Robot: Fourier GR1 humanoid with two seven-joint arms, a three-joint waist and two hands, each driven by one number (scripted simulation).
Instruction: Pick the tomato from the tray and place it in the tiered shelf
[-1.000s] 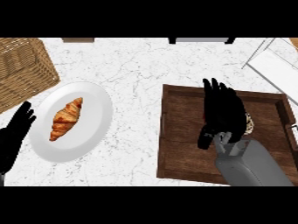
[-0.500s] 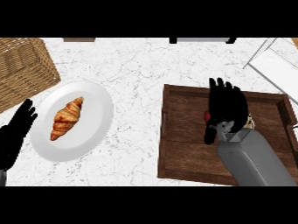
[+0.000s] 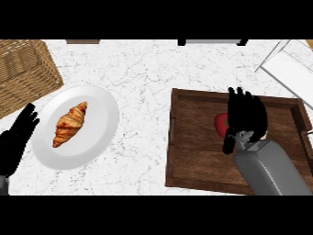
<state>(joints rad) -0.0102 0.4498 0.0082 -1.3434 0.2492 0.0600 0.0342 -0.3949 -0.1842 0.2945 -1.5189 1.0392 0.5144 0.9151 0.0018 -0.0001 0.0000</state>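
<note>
1. Dark wood tray [image 3: 186, 151] sits at the right of the frame on the white marble table [image 3: 145, 69]; one red tomato [image 3: 221, 123] lies in it, half hidden under the right hand [image 3: 245, 117].
2. That hand's fingers [image 3: 235, 97] are straight and apart over the tomato — likely placed for the grasp, nothing clamped yet.
3. The left hand [image 3: 13, 142] rests open at lower left.
4. One plate [image 3: 94, 119] holds one croissant [image 3: 70, 124]; one basket [image 3: 13, 73] upper left; the shelf [image 3: 301, 78] — its white edge — upper right.

Tray [image 3: 186, 137] near right on counter [image 3: 145, 69]; tomato [image 3: 221, 123] in tray, right hand [image 3: 245, 117] over it. Plate [image 3: 94, 114] left of tray, croissant [image 3: 70, 123] on it. Basket [image 3: 13, 73] far left. Shelf [image 3: 298, 73] far right. Left hand [image 3: 13, 142] near left edge.
</note>
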